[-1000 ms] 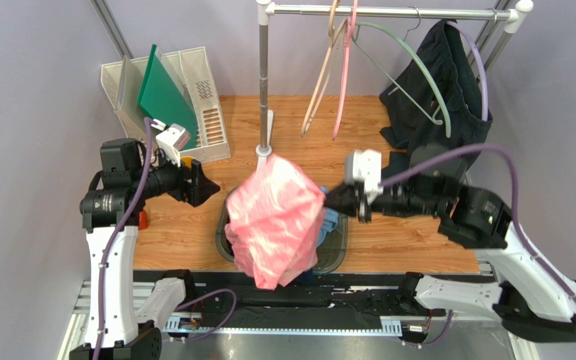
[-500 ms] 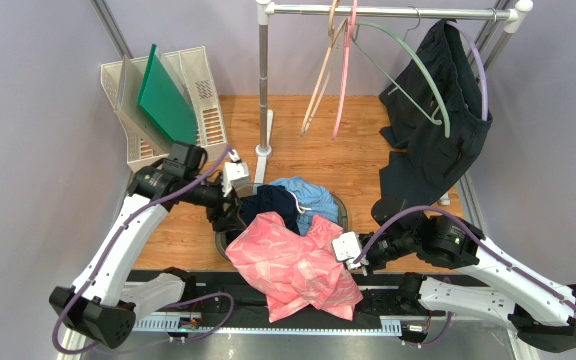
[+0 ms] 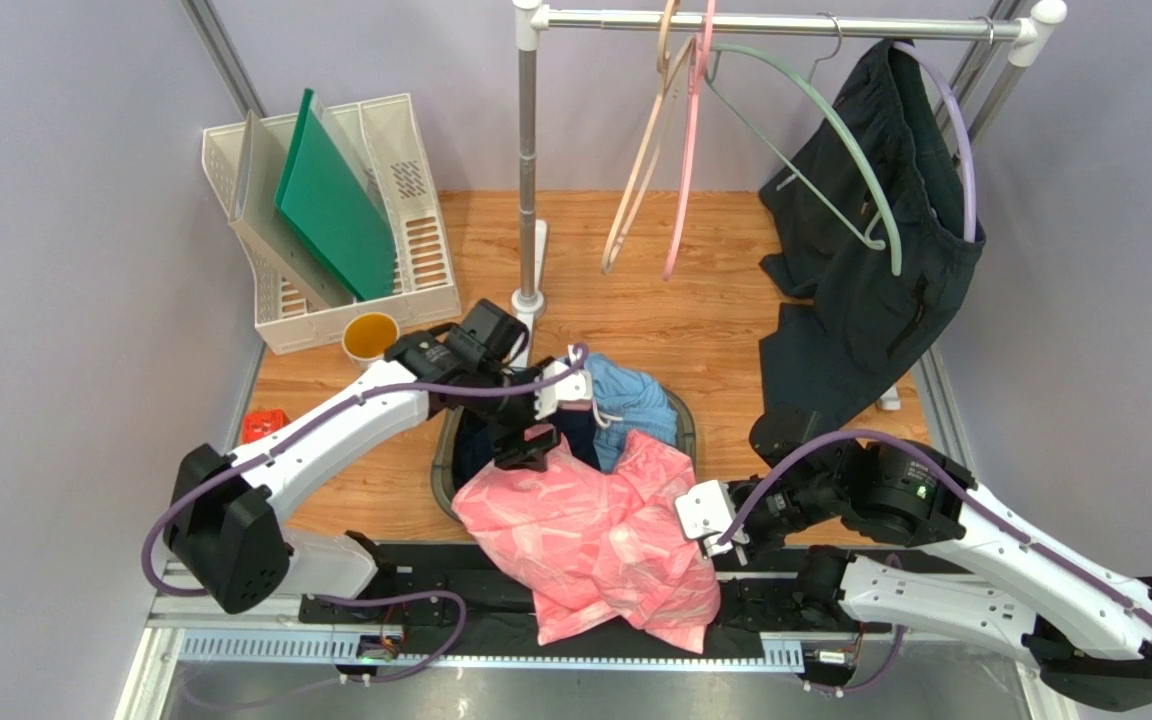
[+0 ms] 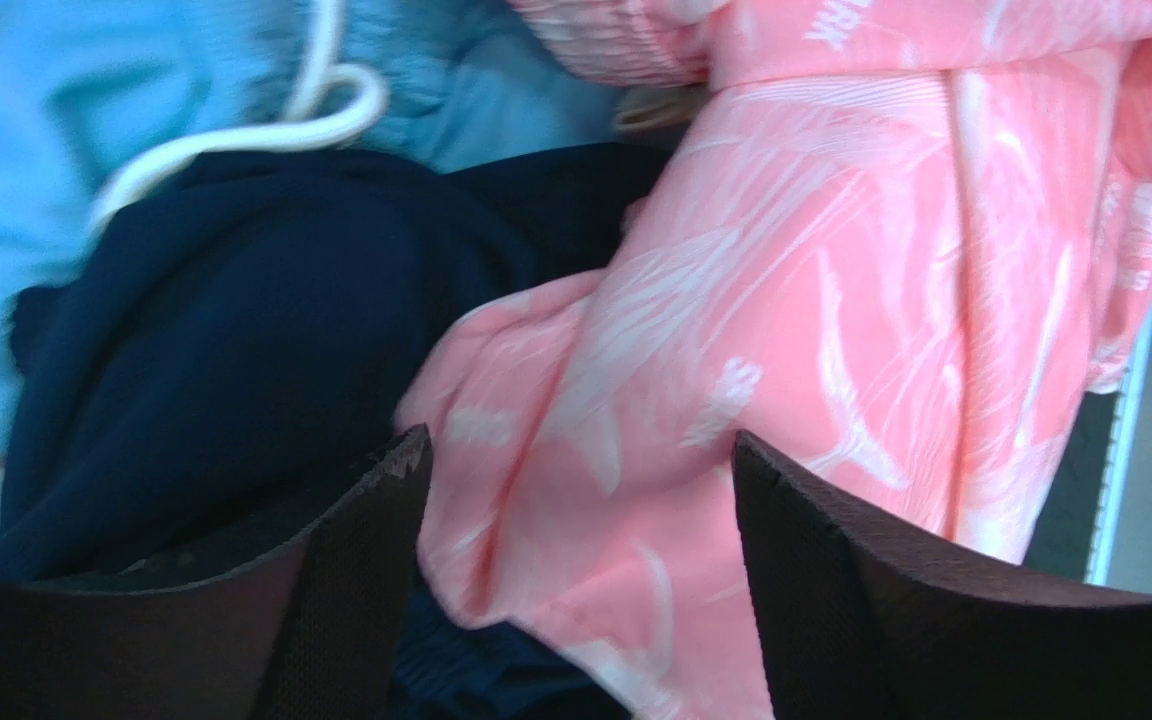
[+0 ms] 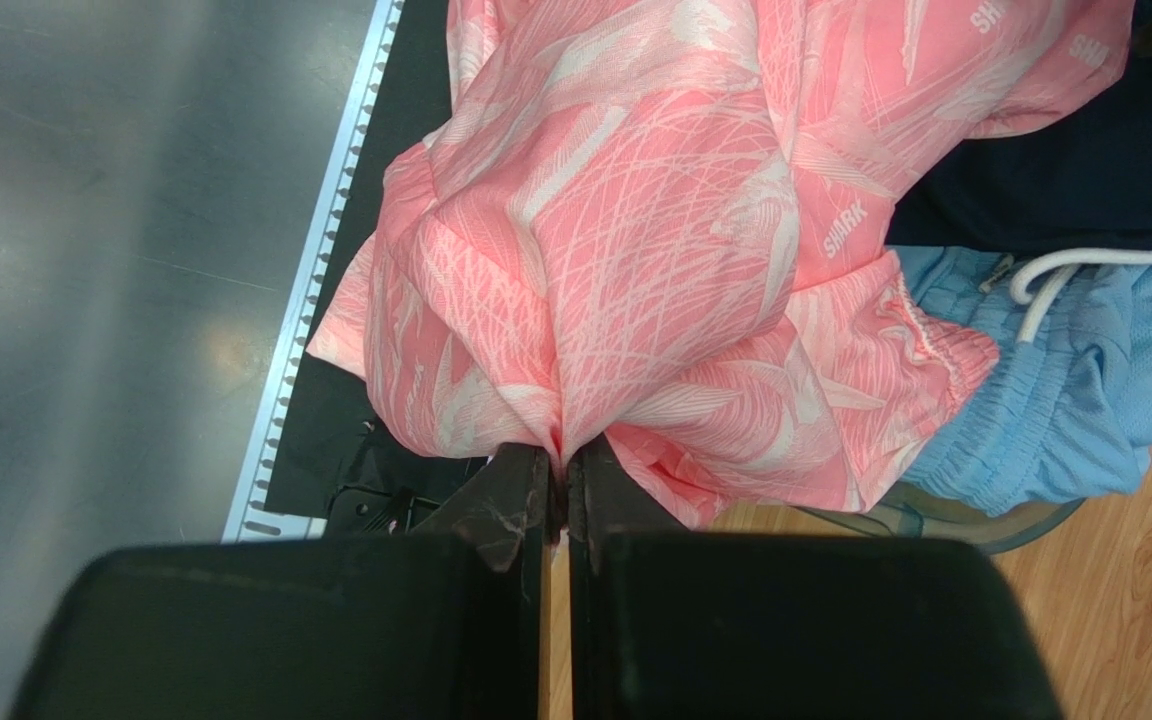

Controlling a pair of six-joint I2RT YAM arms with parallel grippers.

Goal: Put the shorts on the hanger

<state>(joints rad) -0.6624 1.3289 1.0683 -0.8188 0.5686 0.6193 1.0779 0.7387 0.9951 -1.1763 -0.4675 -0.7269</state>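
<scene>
You're looking at shorts of thin, crinkly, matt cloth with a pale printed pattern. The blue garment beside them is a fine mesh weave with a smooth white cord, and the navy garment is soft and dull. Your left gripper has matt black pads with a fine grain. The hanger is smooth plastic, the rail shiny metal, and the table wood with visible grain.

Fingers of the right gripper pinch a fold of the shorts — blue garment alongside.
</scene>
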